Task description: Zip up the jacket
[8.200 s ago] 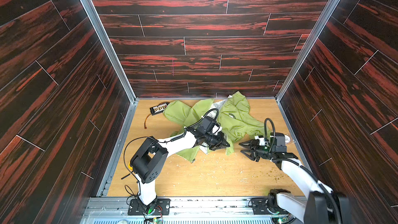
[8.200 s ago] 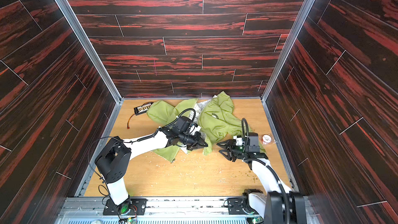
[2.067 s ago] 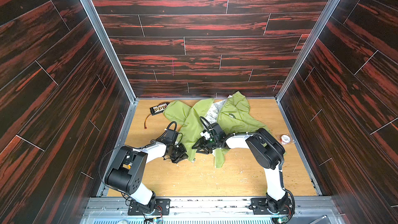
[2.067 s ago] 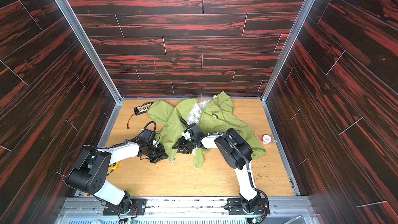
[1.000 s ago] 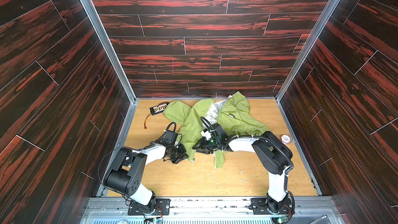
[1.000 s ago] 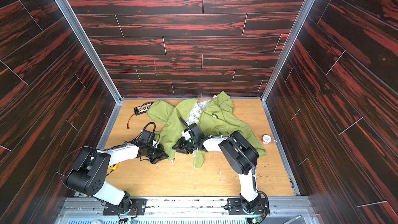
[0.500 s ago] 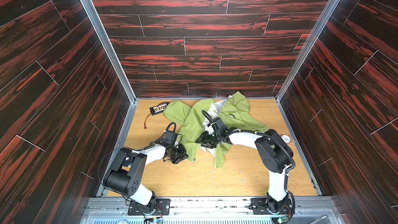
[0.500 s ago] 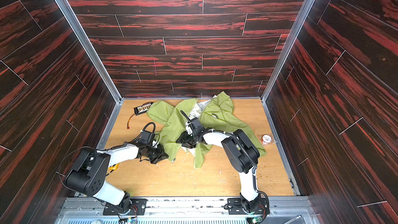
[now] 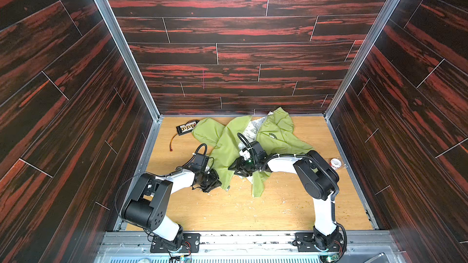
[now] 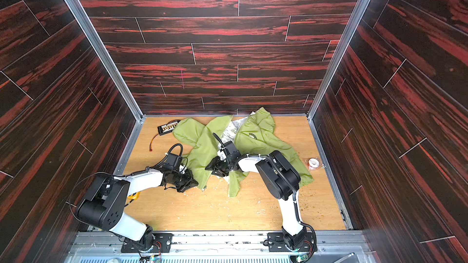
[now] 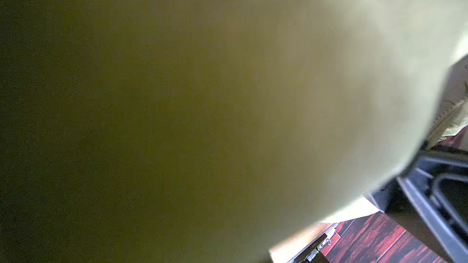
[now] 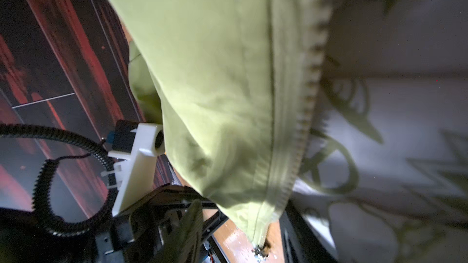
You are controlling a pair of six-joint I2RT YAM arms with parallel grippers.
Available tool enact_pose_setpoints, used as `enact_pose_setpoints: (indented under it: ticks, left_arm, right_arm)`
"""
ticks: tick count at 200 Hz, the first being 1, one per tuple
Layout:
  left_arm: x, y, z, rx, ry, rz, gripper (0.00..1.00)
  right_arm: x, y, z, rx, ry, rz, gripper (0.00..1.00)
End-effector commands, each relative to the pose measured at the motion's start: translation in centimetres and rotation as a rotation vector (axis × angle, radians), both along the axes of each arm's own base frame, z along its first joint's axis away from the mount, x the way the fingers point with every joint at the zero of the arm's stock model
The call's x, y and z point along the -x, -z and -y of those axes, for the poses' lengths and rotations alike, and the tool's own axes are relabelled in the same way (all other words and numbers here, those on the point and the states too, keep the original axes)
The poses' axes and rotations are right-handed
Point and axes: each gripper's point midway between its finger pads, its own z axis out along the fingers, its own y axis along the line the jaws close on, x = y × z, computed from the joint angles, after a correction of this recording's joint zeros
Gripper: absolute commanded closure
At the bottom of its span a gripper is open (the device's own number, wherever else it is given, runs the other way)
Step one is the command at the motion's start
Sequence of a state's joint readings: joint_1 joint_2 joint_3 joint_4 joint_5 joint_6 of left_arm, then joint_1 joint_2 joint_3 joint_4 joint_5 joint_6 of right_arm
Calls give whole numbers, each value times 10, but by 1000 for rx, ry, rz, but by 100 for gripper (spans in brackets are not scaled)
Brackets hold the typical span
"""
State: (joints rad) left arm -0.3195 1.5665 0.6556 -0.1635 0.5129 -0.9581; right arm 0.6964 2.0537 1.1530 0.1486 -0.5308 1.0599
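Note:
The olive-green jacket [image 9: 273, 135] [image 10: 255, 135] lies spread open on the wooden floor, with its pale lining [image 9: 253, 127] showing at the collar. My left gripper [image 9: 215, 185] [image 10: 191, 185] is shut on the bottom hem of the jacket's left front panel. Blurred green cloth [image 11: 202, 97] fills the left wrist view and hides the jaws. My right gripper [image 9: 236, 170] [image 10: 215, 169] [image 12: 253, 234] hovers low over the front opening. Its jaws stand apart and the panel's zipper teeth [image 12: 311, 84] hang between them. The zipper's metal end [image 12: 259, 250] dangles just above the floor.
A black connector strip [image 9: 187, 127] [image 10: 167, 127] with a thin wire lies at the back left. A small roll of tape [image 9: 336, 162] [image 10: 313, 162] sits by the right wall. White flecks dot the floor [image 9: 243, 208]. Dark red plank walls enclose three sides.
My right gripper has shifted left over the jacket's opening, and its jaws have stayed apart. The left gripper has moved left and down to the hem.

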Motion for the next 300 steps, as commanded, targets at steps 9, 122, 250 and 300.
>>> enact_pose_setpoints:
  ticks: [9, 122, 250, 300]
  left_arm:
    - [29, 22, -15, -73, -8, -121, 96]
    - [31, 23, -16, -83, 4, -127, 96]
    - [31, 22, -17, -85, -8, -122, 96]
    - [29, 21, -17, -85, -15, -119, 96]
  right_arm:
    - [8, 18, -3, -57, 0, -34, 49]
    - [15, -21, -9, -268, -38, 109, 63]
    - [27, -50, -8, -314, -97, 192, 71]
    - [34, -60, -15, -340, -140, 210, 73]
